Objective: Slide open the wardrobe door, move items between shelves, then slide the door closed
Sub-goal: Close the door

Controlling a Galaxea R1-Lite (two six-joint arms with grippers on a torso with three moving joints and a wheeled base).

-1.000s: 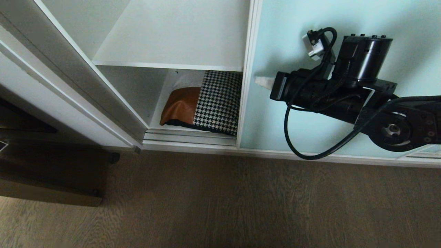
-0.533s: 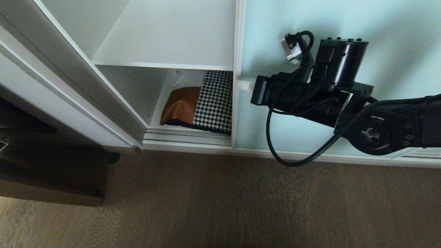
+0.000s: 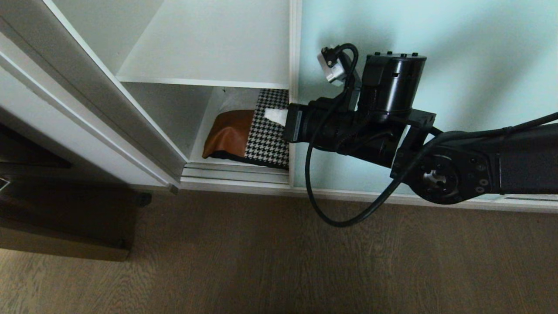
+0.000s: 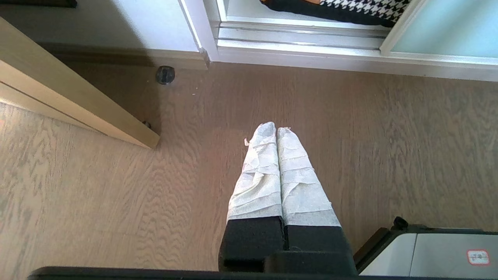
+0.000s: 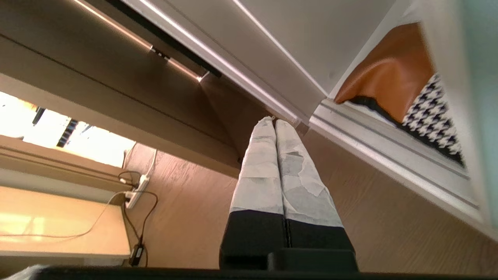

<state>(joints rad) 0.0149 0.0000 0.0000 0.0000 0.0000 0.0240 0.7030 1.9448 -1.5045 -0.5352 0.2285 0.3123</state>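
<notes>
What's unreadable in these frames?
- Cushion: head view, its far side hidden behind the sliding door frame and the right gripper; the third patch is unseen.
- Whether the right gripper touches the door: undecidable in both views.
- Left gripper: outside the head view.
- Upper shelf: its back is cut off.

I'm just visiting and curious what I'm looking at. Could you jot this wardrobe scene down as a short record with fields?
Door: frosted pale aqua glass sliding wardrobe door, partly open, gap on its left
Item: square patchwork cushion of brown leather and black-white houndstooth, lying on the bottom white laminate shelf
Upper shelf: white laminate shelf, nothing visible on it
Right gripper: fingers together, holding nothing, tip past the door's frame edge, in front of the cushion
Left gripper: fingers together, holding nothing, pointing down over the wooden floor
</notes>
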